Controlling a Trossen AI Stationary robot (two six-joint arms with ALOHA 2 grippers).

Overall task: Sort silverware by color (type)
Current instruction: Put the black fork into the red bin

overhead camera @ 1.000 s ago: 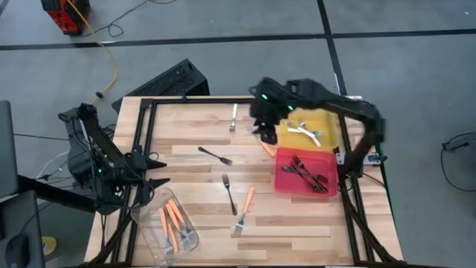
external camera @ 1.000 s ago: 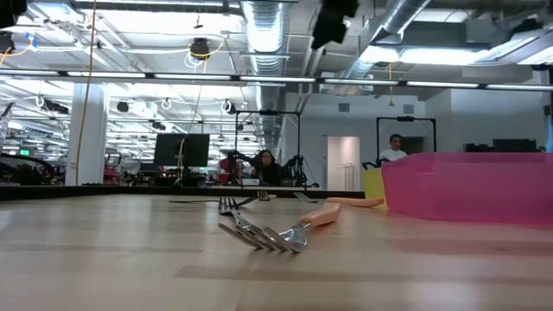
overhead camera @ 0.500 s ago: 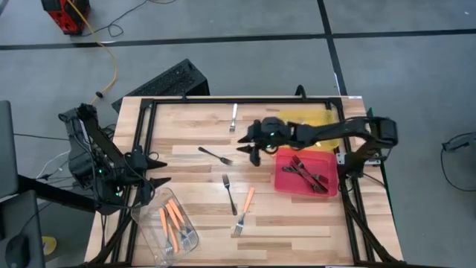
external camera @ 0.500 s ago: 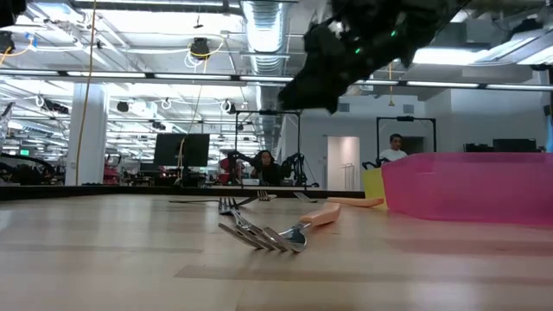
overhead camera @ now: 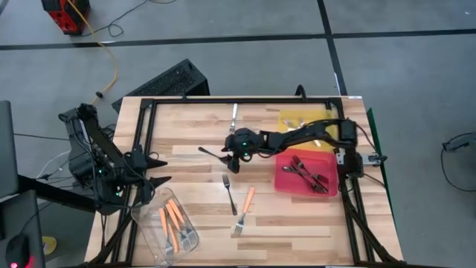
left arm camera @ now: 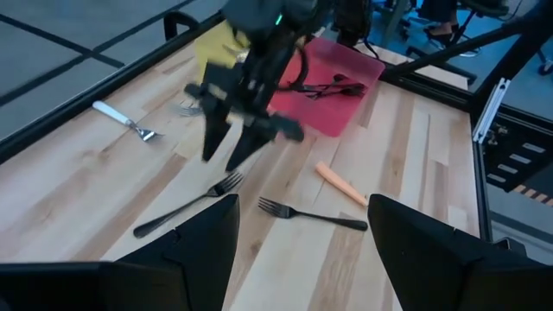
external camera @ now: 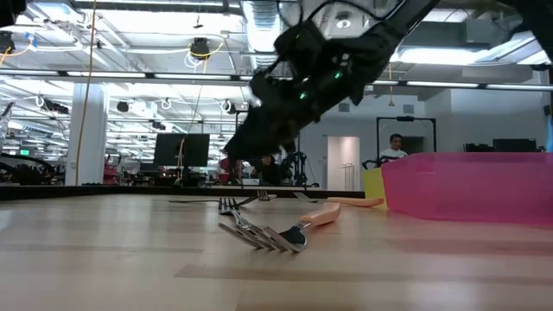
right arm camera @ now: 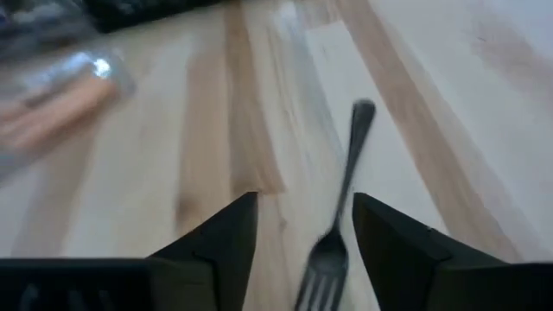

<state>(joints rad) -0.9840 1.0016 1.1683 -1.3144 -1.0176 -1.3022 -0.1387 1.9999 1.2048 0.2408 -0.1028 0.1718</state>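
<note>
A dark fork (overhead camera: 210,154) lies flat on the wooden table, left of centre. My right gripper (overhead camera: 232,162) hangs open just above its tine end; in the right wrist view the fork (right arm camera: 344,194) runs between the spread fingers. A second dark fork (overhead camera: 229,192) and an orange-handled fork (overhead camera: 243,211) lie nearer the front edge. A white-handled fork (overhead camera: 233,117) lies near the far edge. My left gripper (overhead camera: 162,171) stays open at the table's left edge, above the clear tub (overhead camera: 169,223).
The red tray (overhead camera: 281,182) at the right holds several dark forks. The yellow tray (overhead camera: 291,119) behind it is partly covered by my right arm. The clear tub holds orange-handled forks. Black frame rails border the table.
My right gripper has come down from above the yellow tray and travelled toward the table's left and near edge. It has tipped forward and now hangs low over the dark fork's tine end. The forks on the table have not moved.
</note>
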